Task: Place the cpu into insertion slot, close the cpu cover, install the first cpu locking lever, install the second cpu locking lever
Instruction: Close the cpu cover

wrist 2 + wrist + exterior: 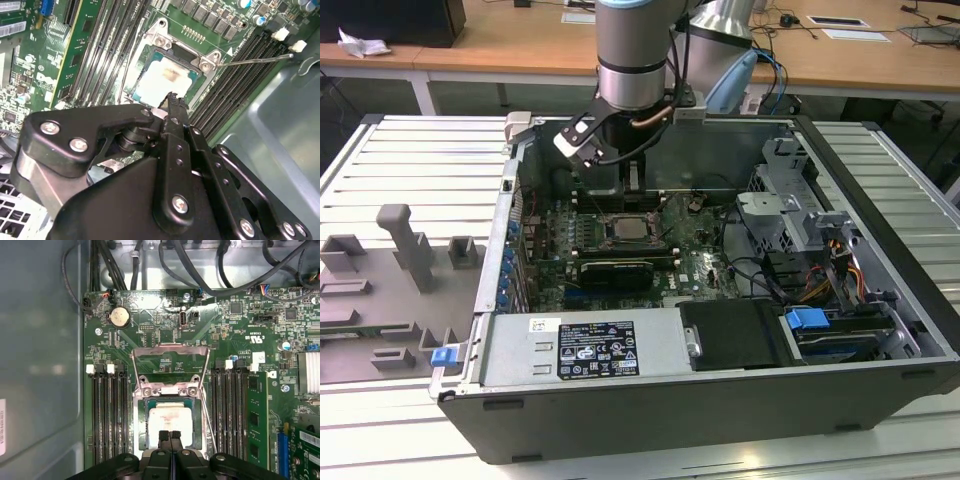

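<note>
The pale silvery square cpu [170, 422] lies seated in the dark, silver-rimmed insertion slot [144, 412]. The thin silvery cpu cover [170, 347] stands open. The black gripper [169, 436] hovers over the chip's edge, fingers clenched on nothing (set for pushing, I judge).

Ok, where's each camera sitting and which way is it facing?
Exterior view: off the arm, above the open computer case, looking down into it; the arm reaches in.
First wrist view: on the wrist, facing straight down onto the cpu; the shut gripper shows.
Second wrist view: on the wrist, slanting along the gripper toward the cpu.
Both wrist views share gripper, cpu and insertion slot.
</note>
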Robot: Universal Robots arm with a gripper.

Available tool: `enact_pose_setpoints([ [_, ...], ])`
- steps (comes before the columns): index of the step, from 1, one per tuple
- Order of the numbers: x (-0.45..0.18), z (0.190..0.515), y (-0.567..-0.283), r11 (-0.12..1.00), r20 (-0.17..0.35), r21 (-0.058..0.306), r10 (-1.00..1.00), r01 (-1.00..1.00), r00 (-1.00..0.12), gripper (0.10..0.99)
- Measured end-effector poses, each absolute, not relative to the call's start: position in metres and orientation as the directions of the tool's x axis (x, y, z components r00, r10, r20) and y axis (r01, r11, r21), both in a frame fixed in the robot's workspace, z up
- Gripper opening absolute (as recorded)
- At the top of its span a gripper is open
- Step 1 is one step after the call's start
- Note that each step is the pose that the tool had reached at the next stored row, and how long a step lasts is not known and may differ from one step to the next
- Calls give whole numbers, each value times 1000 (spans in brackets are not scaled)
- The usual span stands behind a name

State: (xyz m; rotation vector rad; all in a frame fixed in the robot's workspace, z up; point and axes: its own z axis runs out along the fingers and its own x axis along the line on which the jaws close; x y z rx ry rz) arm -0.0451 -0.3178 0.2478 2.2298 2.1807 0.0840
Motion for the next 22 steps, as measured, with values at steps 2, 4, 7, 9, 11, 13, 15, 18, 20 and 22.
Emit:
enact_pose_setpoints([
  [2, -45, 257, -318, -23, 23, 53, 999, 998, 22, 106],
  [4, -45, 263, -318, -23, 23, 53, 999, 998, 22, 106],
  [7, -45, 269, -318, -23, 23, 52, 999, 998, 22, 106],
  [9, -45, 271, -318, -23, 23, 51, 999, 998, 22, 106],
  [11, -45, 273, -318, -23, 24, 51, 999, 998, 22, 106],
  [13, -45, 276, -318, -23, 24, 51, 999, 998, 22, 106],
  [15, -45, 282, -318, -23, 24, 51, 999, 998, 22, 106],
  [18, -46, 296, -318, -23, 24, 51, 999, 998, 22, 106],
  [20, -48, 304, -318, -23, 24, 51, 999, 998, 22, 106],
  [22, -48, 315, -318, -23, 24, 51, 999, 998, 22, 106],
])
